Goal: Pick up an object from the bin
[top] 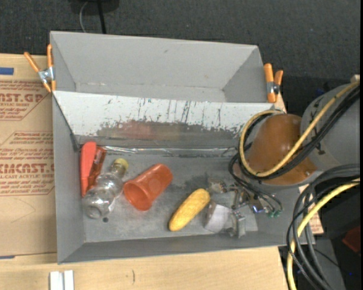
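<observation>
Gripper [237,217] sits low in the front-right corner of the grey metal bin [151,71], down near the floor. Whether it's wide or closed: can't tell, it's a dark tangle of metal & wires from this angle. Nothing seen gripped.

Nearest thing: a small pale, whitish lump [216,218], just beside the gripper on the view's left, poss. touching it; what kind of item it is isn't clear. Next over, a yellow corn cob [189,209] lying at a slant, close to the lump. Further left, an orange plastic cup [147,187] on its side, mouth toward the front-left. Against it a clear plastic bottle [104,192], also lying down, and at the far left a red-orange flat item [88,167] along the side wall.

Bin floor is dull grey, scuffed, w/ dark specks. The sloped back wall has dark vertical scratches & a worn reddish smear low down. Upper back wall is clean grey.

Arm's orange cover [278,150] hangs over the right rim, w/ black & yellow cables [302,144] looped round it.

Bin stands on a light wooden top [169,270]. Beyond it, a dark floor [230,11].
</observation>
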`<act>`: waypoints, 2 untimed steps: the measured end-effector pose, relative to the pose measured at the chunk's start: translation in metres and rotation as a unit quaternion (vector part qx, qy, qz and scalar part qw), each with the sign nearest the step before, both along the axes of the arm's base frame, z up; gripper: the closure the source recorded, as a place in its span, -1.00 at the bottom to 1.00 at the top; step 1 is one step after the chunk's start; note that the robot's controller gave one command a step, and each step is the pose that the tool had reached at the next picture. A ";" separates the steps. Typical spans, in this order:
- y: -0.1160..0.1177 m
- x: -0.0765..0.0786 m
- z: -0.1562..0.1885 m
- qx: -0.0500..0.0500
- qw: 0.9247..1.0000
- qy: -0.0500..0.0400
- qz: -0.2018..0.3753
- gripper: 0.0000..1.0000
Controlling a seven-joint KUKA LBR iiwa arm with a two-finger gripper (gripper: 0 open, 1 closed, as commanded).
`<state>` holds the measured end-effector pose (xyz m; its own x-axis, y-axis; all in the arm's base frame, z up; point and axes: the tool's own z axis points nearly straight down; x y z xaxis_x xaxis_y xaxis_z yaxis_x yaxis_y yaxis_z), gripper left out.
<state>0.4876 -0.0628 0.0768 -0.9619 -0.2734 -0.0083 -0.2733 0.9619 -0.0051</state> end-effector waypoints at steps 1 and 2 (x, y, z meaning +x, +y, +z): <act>0.012 0.002 -0.002 0.001 1.000 0.000 0.009 -1.00; 0.011 0.009 0.004 -0.001 0.989 0.000 0.151 1.00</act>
